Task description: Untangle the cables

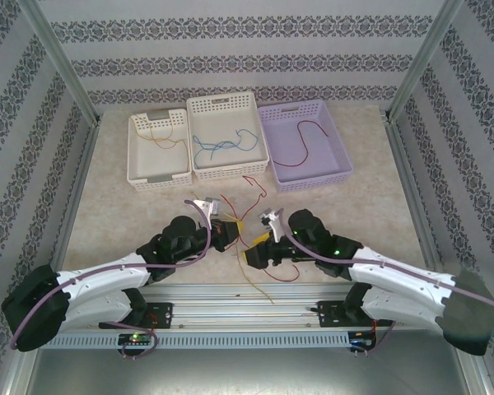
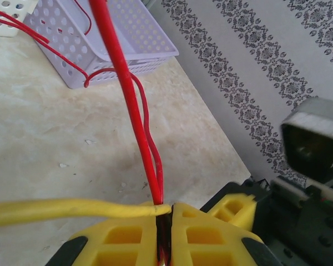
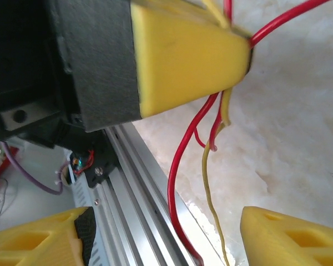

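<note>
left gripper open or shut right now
Shut on the red cable: the left gripper has its yellow fingers pressed together, the cable running into their seam.

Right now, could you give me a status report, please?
Left gripper shut on red cable. Right gripper open, close by. Yellow cable crosses the grip.

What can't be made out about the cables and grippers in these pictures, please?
- Left wrist view: the left gripper is shut on the red cable; its closed jaws hide whether the yellow cable is pinched too.
- Right wrist view: the bottom edge cuts off the open right gripper and both cables' lower ends.
- Top view: the tangle is too small to trace its crossings.
</note>
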Robot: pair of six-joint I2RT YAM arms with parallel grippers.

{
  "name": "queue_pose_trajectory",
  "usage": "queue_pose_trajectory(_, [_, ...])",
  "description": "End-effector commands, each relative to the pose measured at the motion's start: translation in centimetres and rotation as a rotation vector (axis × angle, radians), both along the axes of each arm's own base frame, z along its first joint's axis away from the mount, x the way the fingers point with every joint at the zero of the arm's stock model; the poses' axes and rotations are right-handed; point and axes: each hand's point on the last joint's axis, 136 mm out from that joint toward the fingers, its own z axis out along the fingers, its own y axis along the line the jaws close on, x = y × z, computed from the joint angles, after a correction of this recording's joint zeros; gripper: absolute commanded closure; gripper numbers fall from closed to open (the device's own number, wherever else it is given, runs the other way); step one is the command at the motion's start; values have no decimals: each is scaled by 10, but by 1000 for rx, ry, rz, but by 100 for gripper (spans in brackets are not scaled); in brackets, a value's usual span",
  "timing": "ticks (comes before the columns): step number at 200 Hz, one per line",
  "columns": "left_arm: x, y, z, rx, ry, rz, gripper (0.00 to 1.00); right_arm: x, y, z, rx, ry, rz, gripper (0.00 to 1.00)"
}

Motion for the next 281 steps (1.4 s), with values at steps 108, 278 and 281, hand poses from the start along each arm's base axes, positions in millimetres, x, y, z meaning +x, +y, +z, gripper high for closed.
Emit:
queue_pose_trajectory(108, [-5, 6, 2, 9, -31, 4, 30, 41, -40, 95, 115, -193, -159, 100])
queue_pose_trajectory(278, [-2, 51, -63, 274, 124, 175, 7, 57, 4, -39, -77, 34, -130, 45])
queue_pose_trajectory(281, [-1, 52, -64, 283, 128, 183, 7, 56, 4, -38, -75, 32, -131, 45])
